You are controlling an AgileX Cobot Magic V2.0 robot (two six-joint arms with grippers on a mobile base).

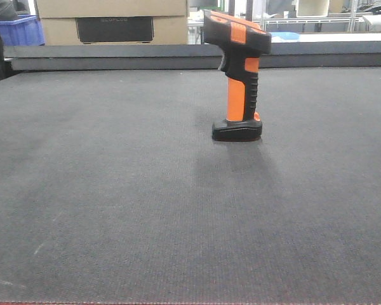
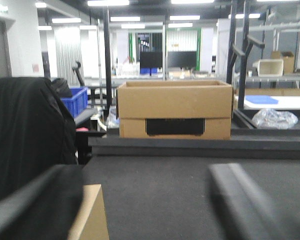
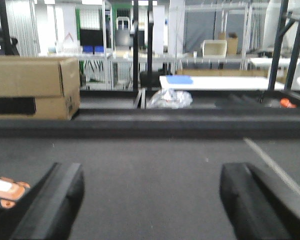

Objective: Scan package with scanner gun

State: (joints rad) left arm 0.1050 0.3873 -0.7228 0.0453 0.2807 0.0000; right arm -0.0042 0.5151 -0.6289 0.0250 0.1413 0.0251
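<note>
Scanner gun point(image 1: 238, 76) is upright on the surface point(image 1: 114, 210), nothing on it, and sits low-left off the right wrist's axis. Right fingers point(image 3: 52, 200) are wide open, empty, low and level. I'd shift left, centre on the handle and close above the foot. Left fingers point(image 2: 35, 210) are wide too, empty, with the package point(image 2: 92, 215) corner just beside one.

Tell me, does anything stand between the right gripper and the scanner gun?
Nothing visible does. The pistol-shaped black and orange scanner gun appears just beside the right gripper's open fingers, with no object between them.
</note>
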